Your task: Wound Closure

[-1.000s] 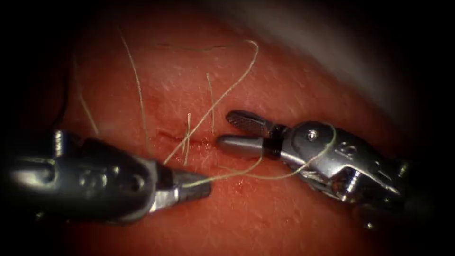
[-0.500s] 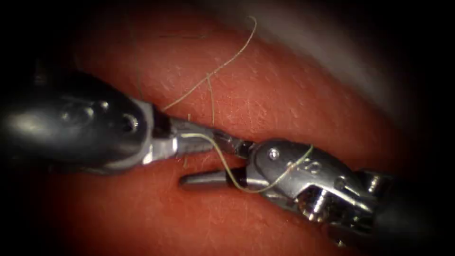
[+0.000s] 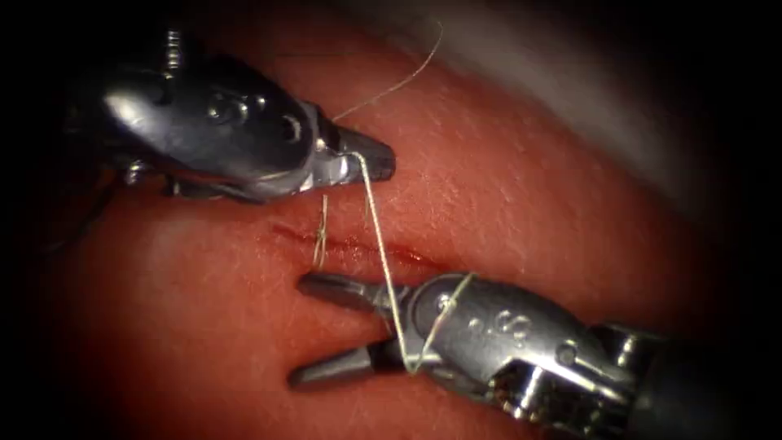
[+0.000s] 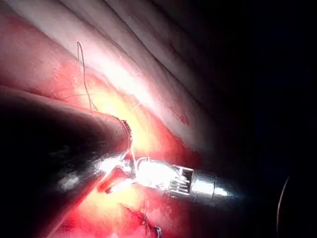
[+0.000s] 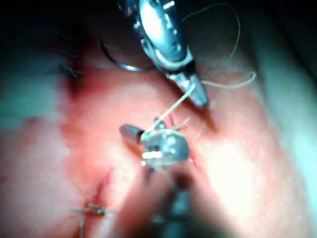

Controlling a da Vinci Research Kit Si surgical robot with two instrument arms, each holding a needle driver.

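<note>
At eleven o'clock, left tool (image 3: 383, 163) grips thread (image 3: 379, 232) wound round gaping, empty right tool (image 3: 314, 330); needle (image 5: 119, 62) lies loose on tissue (image 3: 529, 204).

One item noted: a pale grey surface (image 3: 562, 77) lies just beyond the far edge of the tissue (image 3: 505, 187). It is blurred and its material cannot be determined.
</note>
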